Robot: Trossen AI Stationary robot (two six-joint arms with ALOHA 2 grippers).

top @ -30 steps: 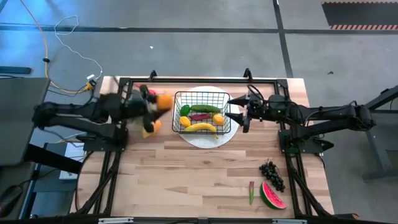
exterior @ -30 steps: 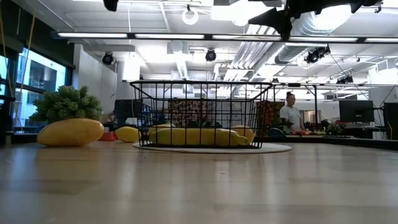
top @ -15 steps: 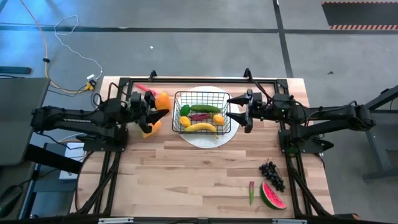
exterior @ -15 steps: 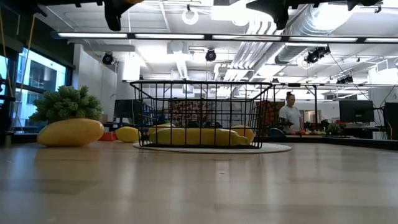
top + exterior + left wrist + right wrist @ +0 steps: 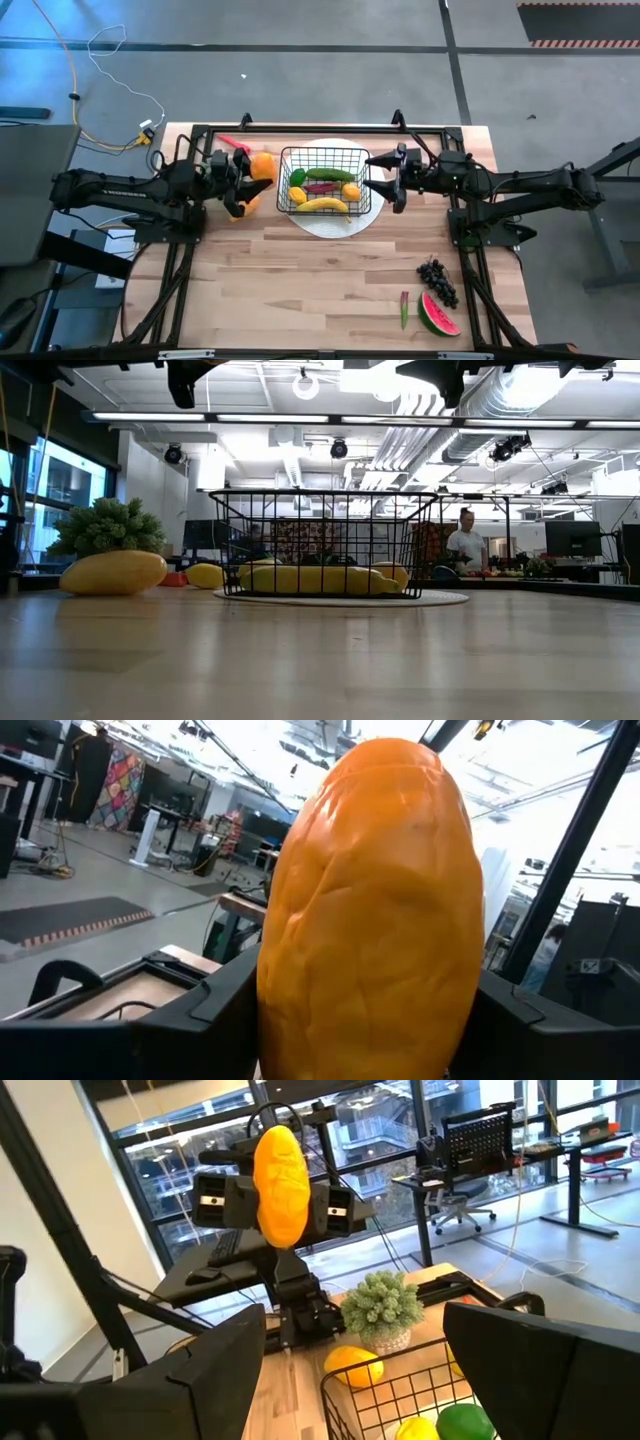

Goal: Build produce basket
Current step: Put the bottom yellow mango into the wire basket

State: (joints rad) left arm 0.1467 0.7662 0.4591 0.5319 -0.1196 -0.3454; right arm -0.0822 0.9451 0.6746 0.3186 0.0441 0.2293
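Observation:
The black wire basket [image 5: 322, 180] stands on a round white plate [image 5: 330, 224] at the table's far middle and holds a banana, a cucumber, lemons and a dark red piece. My left gripper [image 5: 256, 174] hovers left of the basket, shut on an orange mango [image 5: 262, 162]. It also shows in the right wrist view [image 5: 280, 1175]. My right gripper [image 5: 384, 178] hovers open and empty just right of the basket. Dark grapes [image 5: 437, 280], a watermelon slice [image 5: 438, 315] and a small green piece [image 5: 404, 308] lie at the near right. My left gripper pinches the orange mango between its two fingers [image 5: 215, 1005], one on each long side [image 5: 290, 980]. The fingers lie level and point toward the basket, across the mango. The mango stands upright in the hold, lifted clear of the table.
A yellow fruit [image 5: 113, 572], a lemon [image 5: 205, 575] and a green potted plant [image 5: 105, 525] lie on the table under and beside my left gripper. A red piece [image 5: 230, 143] lies at the far left. The near middle of the table is bare wood. A person [image 5: 466, 545] stands far behind.
My left gripper, shut on the mango, has come down a little between 1.0 s and 0.5 s ago, showing more in the low view, and has then kept still. The mango stays lifted clear.

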